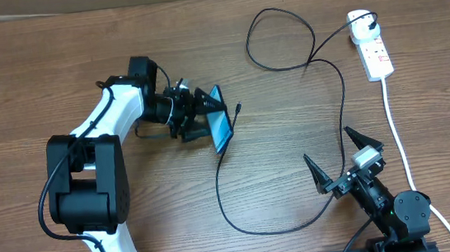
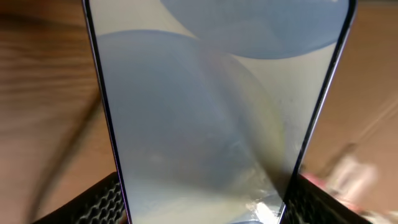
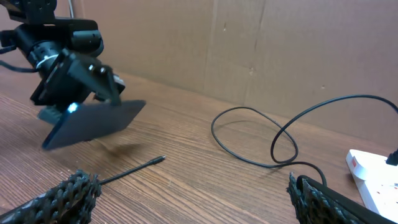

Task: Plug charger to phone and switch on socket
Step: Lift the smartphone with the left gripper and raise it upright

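Observation:
My left gripper (image 1: pixel 210 116) is shut on the phone (image 1: pixel 222 126), holding it lifted off the table on edge, at a tilt. In the left wrist view the pale screen (image 2: pixel 217 112) fills the frame between the two black fingers (image 2: pixel 93 202). The charger's connector tip (image 1: pixel 239 106) lies loose on the wood just right of the phone. Its black cable (image 3: pixel 249 134) loops back to the white adapter (image 1: pixel 360 20), which is plugged into the socket (image 1: pixel 375 55). My right gripper (image 1: pixel 338 162) stands wide open and empty at the front right, with the tip (image 3: pixel 158 160) lying ahead of it.
The socket's thick white cord (image 1: pixel 398 138) runs down the right side past my right arm. The cable also curves across the table front (image 1: pixel 256 230). A cardboard wall (image 3: pixel 249 43) stands behind the table.

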### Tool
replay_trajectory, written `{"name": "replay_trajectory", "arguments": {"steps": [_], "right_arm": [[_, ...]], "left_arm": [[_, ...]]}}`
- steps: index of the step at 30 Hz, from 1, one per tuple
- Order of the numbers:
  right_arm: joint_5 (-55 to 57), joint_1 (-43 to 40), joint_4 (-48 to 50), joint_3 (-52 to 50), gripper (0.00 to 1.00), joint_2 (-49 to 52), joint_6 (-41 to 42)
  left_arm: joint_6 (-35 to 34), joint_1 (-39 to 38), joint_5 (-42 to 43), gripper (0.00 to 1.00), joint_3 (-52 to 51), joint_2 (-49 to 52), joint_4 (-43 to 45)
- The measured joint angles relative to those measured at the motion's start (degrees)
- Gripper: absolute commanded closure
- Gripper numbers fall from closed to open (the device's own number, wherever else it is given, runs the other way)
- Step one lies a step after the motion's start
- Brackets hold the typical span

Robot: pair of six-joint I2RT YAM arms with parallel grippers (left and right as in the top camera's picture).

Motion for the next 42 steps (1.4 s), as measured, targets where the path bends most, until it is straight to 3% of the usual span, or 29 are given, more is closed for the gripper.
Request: {"name": "replay_trajectory", "arguments": {"steps": [9, 13, 27, 31, 42], "right_arm": [[0.00, 0.02, 0.00, 0.00, 0.00, 0.00, 0.00], [0.00, 0.00, 0.00, 0.00, 0.00, 0.00, 0.00], [0.00, 0.00, 0.02, 0.00, 0.00, 0.00, -0.02], [0.00, 0.00, -0.02, 0.00, 0.00, 0.00, 0.00], [0.00, 0.00, -0.02, 0.00, 0.00, 0.00, 0.02]], "left_arm": [[-21.27, -3.04, 15.34, 0.36, 0.35, 0.09, 18.01], [-28.17, -3.34, 21.57, 0.31, 0.37, 0.09, 20.65], [-41.88, -3.34, 24.06, 0.31, 0.37, 0.09, 21.18], [-46.75, -3.34, 24.26, 0.33, 0.37, 0.13, 27.06], [-50.47, -2.14, 24.63, 0.33, 0.42, 0.13, 30.42]]}}
